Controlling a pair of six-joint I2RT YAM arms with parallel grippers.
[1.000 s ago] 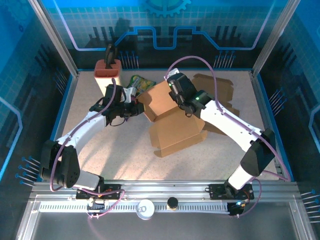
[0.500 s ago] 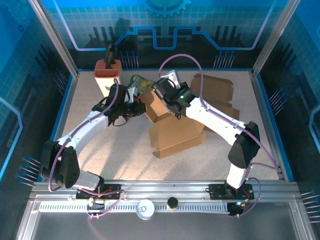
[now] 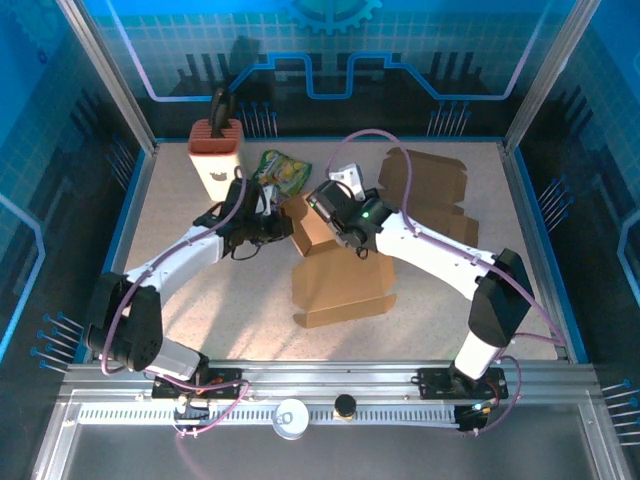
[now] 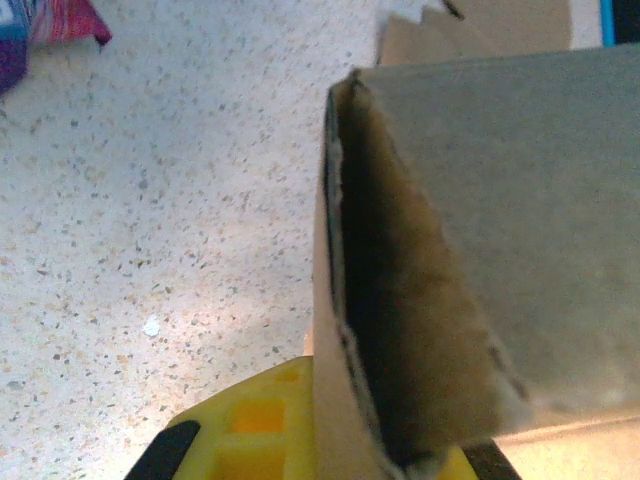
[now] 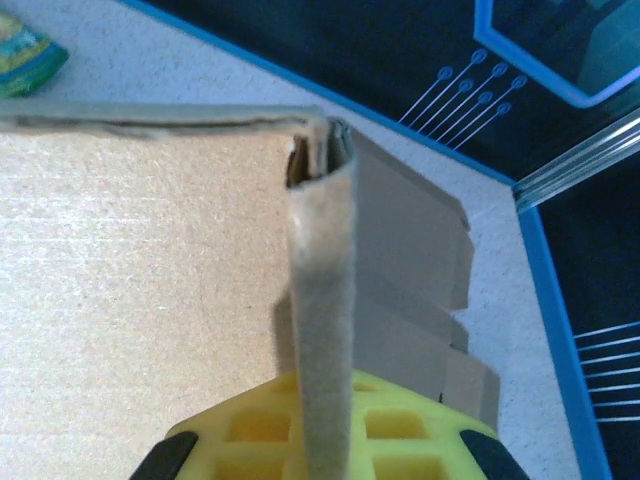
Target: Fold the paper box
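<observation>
The brown paper box (image 3: pixel 345 285) is held up partly folded over the table's middle, its lid panel flat toward me and its walls raised at the back (image 3: pixel 310 225). My left gripper (image 3: pixel 278 228) is shut on the box's left wall. In the left wrist view that wall (image 4: pixel 520 220) stands on edge between the yellow pads of the left gripper (image 4: pixel 330 440). My right gripper (image 3: pixel 335 215) is shut on a doubled-over wall flap. In the right wrist view the flap (image 5: pixel 322 300) rises straight up out of the right gripper (image 5: pixel 325 430), beside the box's broad panel (image 5: pixel 150 260).
A red and white holder (image 3: pixel 216 150) stands at the back left. A green snack bag (image 3: pixel 283 170) lies just behind the box. Flat cardboard blanks (image 3: pixel 430 185) lie at the back right, close to the blue edge strip (image 3: pixel 520 200).
The right arm has swung left and toward me with the flap. The box has moved left and nearer. The left gripper has moved slightly down, still on the wall.
</observation>
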